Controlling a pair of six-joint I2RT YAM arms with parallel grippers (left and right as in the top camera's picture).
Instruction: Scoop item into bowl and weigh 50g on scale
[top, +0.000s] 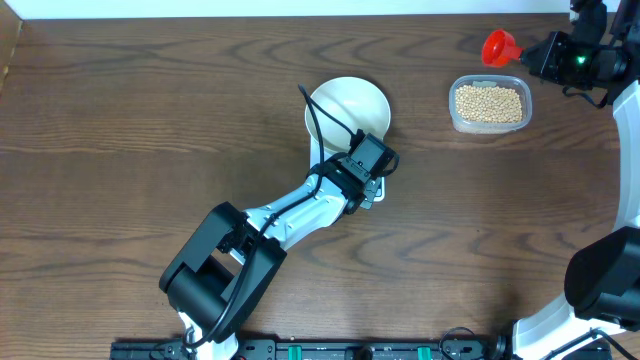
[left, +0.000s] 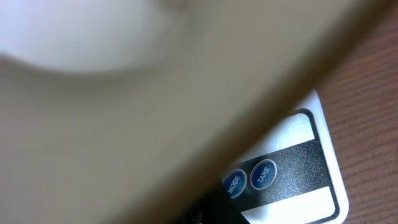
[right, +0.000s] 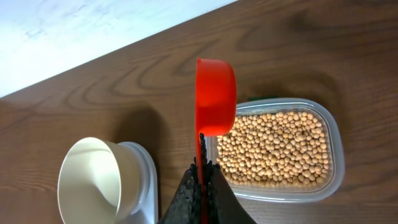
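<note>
The white bowl (top: 347, 105) stands empty on the white scale (top: 377, 192), which is mostly hidden beneath it. My left gripper (top: 366, 172) hangs low over the scale's front. In the left wrist view the bowl (left: 93, 37) is a close blur and the scale (left: 323, 140) shows its MODE and TARE buttons; the fingers are not clear. My right gripper (right: 202, 171) is shut on the handle of a red scoop (right: 216, 93), held above the left end of the clear tub (right: 333, 134) of tan beans (right: 277, 146). No beans show in the scoop. The right wrist view also shows the bowl (right: 93, 177).
The clear tub (top: 489, 124) of beans (top: 489, 103) sits at the back right, with the red scoop (top: 499, 46) and right gripper (top: 545, 55) just behind it. The table's far edge meets a white surface (right: 74, 31). The left arm reaches from the front left.
</note>
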